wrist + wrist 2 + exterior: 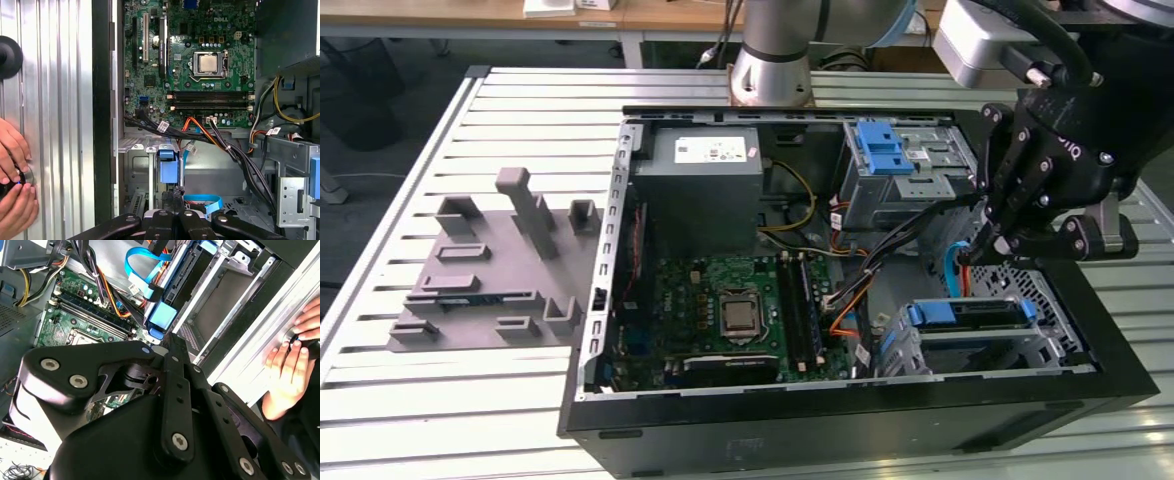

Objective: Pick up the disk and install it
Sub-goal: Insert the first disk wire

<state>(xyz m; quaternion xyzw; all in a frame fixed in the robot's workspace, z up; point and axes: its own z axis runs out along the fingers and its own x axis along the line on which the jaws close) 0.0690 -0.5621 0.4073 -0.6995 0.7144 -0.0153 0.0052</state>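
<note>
Right now we see the gripper [991, 248] hanging low over the drive-cage corner of the open PC case [854, 402], on the exterior view's right. Its fingers are drawn together w/ no gap visible in either wrist view. The tips sit above the disk [168, 167], clear of it, but we can't tell if they pinch anything.

The disk [967, 314] isn't lifted. It sits edge-up in the cage slot w/ its blue bracket facing outward, so we judge it's seated or nearly so. The tips above the cage look more like hovering than carrying.

Just beside the tips, a blue flat cable [205, 202] loops loose. Black and orange leads run from the motherboard [720, 300] toward the cage, prob. why the approach is from above, not across the board.

Further out, the grey power-supply box [707, 165] and an empty blue latch [881, 150] sit along the case's far side, untouched. A grey fixture block [494, 270] lies on the slatted table [400, 380], well apart.

A person's hand [15, 170] rests on a round control at the table edge, presumably a stop or enable switch.
</note>
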